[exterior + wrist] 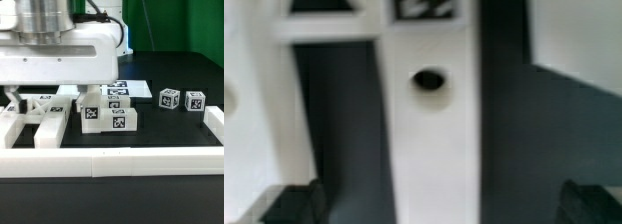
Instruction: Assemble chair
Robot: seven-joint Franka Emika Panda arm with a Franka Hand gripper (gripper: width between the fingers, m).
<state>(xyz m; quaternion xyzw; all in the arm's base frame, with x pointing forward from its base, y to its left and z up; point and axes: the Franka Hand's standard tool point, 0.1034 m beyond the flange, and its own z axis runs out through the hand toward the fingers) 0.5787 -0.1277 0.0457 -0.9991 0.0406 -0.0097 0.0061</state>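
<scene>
Exterior view. The arm (60, 45) is filling the upper part on the exterior view's left and its fingers are hanging under it. The fingers are standing open here.

The chair parts (110, 115) are lying loose on a black counter (170, 130). In the middle, tagged blocks (100, 112) are sitting close together. A flat panel (135, 90) is lying just behind them, partly hidden. Toward the exterior view's left, more white frame pieces (40, 110) are being cut off by the picture edge and overlapped by the arm, so their shapes are hard to make out. Toward the exterior view's right, two small tagged cubes (168, 98) are standing near each other, apart from the middle group.

A low white border wall (110, 160) is running across the front of the counter. Behind the scene a dark greenish backdrop (190, 40) is hanging.

Wrist view. Everything is looking blurred. A white bar (434, 130) is running the length of the picture, carrying a dark round hole (429, 78). A tag (423, 8) on it is being cut off by the edge. The dark fingers (295, 205) are standing wide apart, one on each side of the bar. Dark counter is showing between each of them and the bar, so they are gripping nothing. Pale patches are showing beside the bar, and I cannot tell what they are.
</scene>
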